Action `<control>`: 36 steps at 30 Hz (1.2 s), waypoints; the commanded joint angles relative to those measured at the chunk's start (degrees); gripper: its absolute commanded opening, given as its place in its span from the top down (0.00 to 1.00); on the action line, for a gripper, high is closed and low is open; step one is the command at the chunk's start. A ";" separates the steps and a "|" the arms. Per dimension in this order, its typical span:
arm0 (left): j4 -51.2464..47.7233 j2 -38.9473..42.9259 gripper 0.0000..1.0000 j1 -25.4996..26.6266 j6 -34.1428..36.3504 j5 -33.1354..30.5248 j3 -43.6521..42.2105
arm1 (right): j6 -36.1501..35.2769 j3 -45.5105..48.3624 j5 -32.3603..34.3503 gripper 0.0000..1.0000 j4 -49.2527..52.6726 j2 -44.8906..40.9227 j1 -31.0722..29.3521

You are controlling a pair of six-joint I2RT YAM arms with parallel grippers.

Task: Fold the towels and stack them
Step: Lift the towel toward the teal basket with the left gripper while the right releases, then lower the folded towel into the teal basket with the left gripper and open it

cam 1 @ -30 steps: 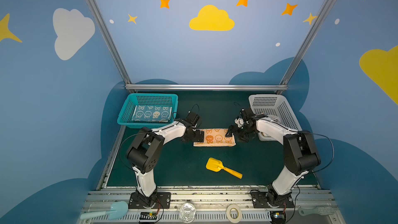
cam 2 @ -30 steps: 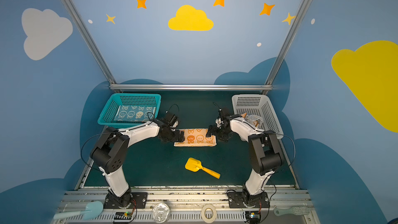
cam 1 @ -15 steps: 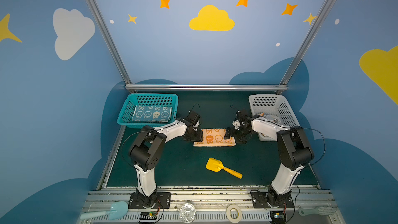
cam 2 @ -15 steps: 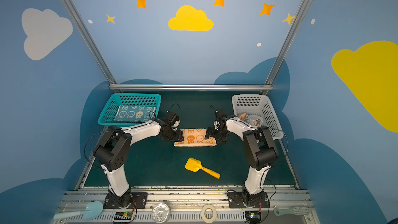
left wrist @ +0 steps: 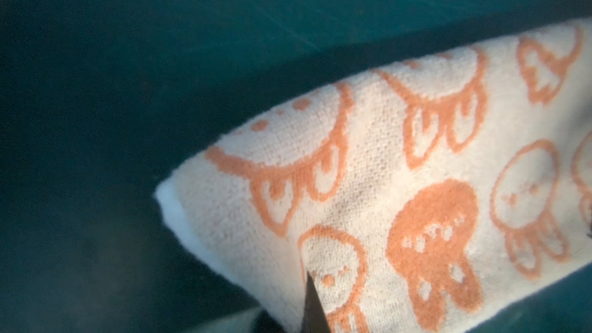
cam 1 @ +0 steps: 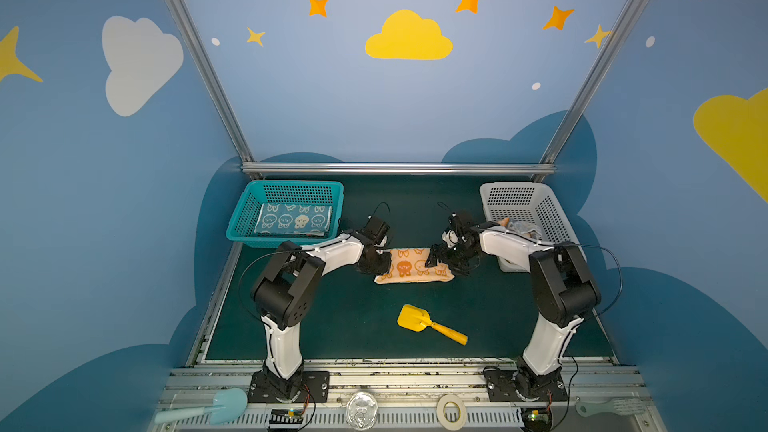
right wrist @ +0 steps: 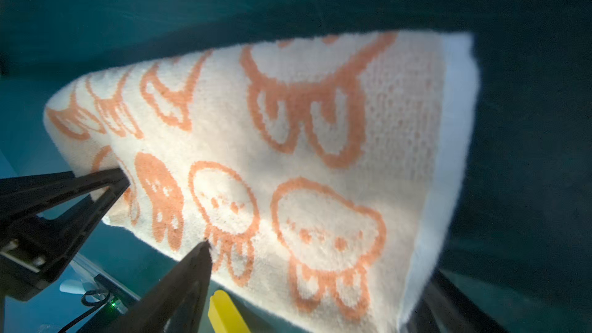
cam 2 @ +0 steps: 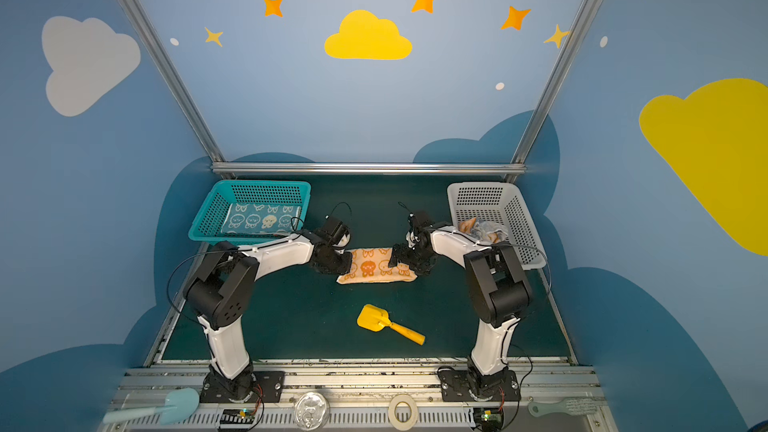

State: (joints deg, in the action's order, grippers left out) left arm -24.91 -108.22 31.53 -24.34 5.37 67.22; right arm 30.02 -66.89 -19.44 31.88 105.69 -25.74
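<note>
Folding the orange towel (cam 1: 409,270): 9 o'clock end pinched by the left gripper (cam 1: 384,261); the right gripper (cam 1: 442,265), jaws spread at 3 o'clock, should be closed next.

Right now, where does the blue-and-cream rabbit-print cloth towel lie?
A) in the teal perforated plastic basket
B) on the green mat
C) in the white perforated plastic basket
A: the blue-and-cream rabbit-print cloth towel lies inside the teal perforated plastic basket.

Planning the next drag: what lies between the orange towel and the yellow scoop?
Nothing. Only bare green mat separates the orange towel from the yellow scoop, as both top views show.
</note>
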 commanded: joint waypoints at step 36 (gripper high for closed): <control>-39.54 -3.43 0.97 -20.71 33.57 -25.14 51.83 | -1.49 -43.73 0.94 0.12 18.46 10.08 -11.27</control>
State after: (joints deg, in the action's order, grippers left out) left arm -65.87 -112.51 12.82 4.25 -17.87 120.03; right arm 29.52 -106.74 -19.38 46.28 113.78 -35.77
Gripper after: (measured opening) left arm 0.061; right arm 0.886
